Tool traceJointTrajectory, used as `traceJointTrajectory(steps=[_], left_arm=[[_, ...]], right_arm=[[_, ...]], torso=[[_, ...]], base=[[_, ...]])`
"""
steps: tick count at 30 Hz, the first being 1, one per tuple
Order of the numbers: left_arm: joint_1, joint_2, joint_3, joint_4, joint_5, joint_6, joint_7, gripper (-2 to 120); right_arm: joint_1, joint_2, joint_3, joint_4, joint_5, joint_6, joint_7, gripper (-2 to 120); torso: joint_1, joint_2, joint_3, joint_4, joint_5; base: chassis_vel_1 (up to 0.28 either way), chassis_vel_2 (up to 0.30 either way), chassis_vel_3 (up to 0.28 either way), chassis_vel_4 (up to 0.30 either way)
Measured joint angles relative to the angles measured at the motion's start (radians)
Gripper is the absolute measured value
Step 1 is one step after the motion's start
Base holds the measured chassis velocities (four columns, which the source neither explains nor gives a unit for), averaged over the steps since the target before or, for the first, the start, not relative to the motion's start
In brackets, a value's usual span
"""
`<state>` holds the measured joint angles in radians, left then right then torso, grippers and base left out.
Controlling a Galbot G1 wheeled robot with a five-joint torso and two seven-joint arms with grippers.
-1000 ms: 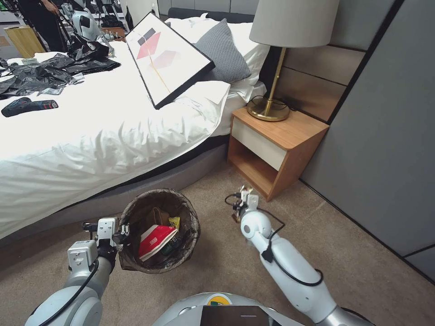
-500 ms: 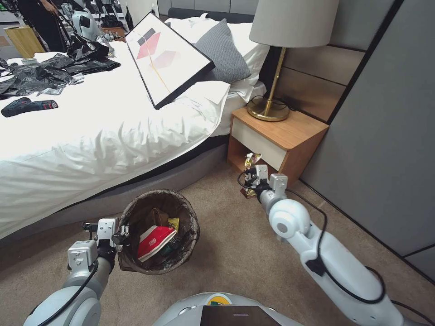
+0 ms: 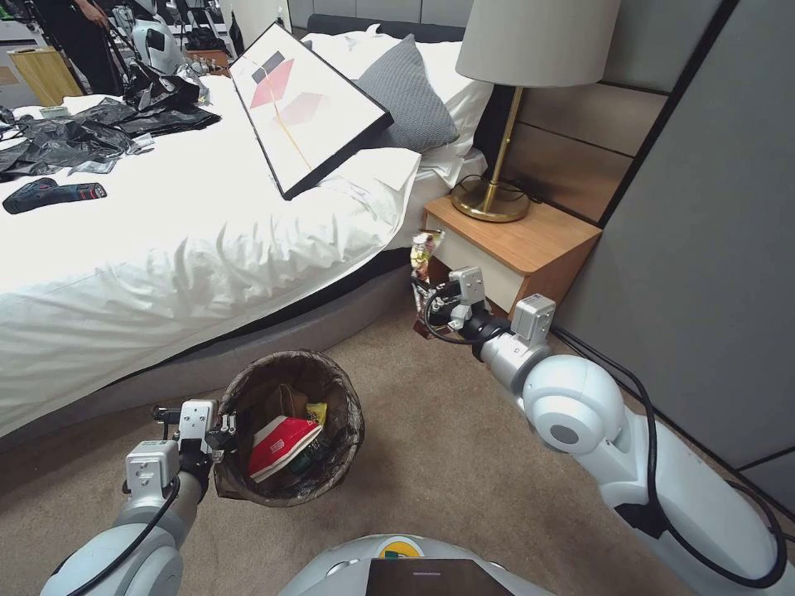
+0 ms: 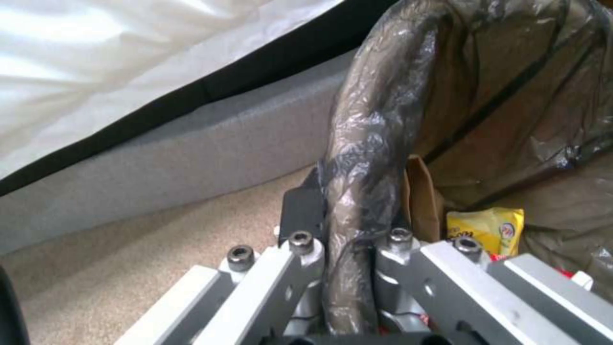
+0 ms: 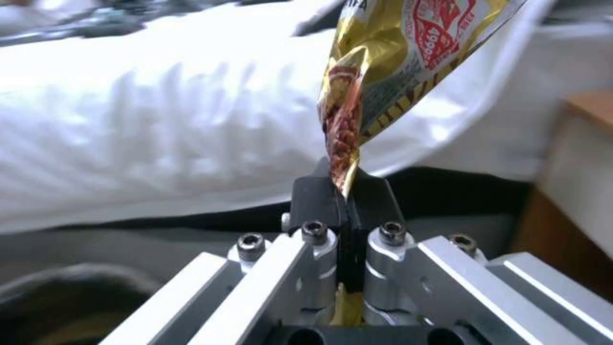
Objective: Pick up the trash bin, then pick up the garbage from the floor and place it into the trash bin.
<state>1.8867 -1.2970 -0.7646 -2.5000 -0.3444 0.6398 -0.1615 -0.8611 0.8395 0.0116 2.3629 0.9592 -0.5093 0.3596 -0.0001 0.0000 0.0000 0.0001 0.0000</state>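
Head view shows our right end effector (image 3: 428,300) clamped on a gold snack wrapper (image 3: 423,249) raised beside the nightstand (image 3: 530,240); our left end effector (image 3: 222,432) pinches the bag-lined trash bin (image 3: 290,426) rim, bin just right of it.

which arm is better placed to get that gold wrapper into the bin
Right. The right gripper already has its jaws shut on the gold wrapper, raised beside the nightstand. The left gripper is clamped on the trash bin rim.
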Motion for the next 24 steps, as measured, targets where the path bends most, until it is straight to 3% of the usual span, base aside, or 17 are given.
traceJointTrajectory(steps=[9, 24], left_arm=[[-0.001, 0.007, 0.003, 0.0, 0.0, 0.006, 0.002, 3], [-0.014, 0.003, 0.009, 0.0, 0.002, 0.011, 0.009, 3]], right_arm=[[0.031, -0.045, -0.085, 0.048, -0.015, 0.0, -0.192, 0], [0.164, -0.048, -0.292, 0.072, -0.024, -0.016, -0.225, 0]], torso=[[0.0, 0.0, 0.0, -0.0001, 0.0], [0.0, 0.0, 0.0, 0.0, -0.0001]], base=[[0.0, 0.0, 0.0, 0.0], [0.0, 0.0, 0.0, 0.0]])
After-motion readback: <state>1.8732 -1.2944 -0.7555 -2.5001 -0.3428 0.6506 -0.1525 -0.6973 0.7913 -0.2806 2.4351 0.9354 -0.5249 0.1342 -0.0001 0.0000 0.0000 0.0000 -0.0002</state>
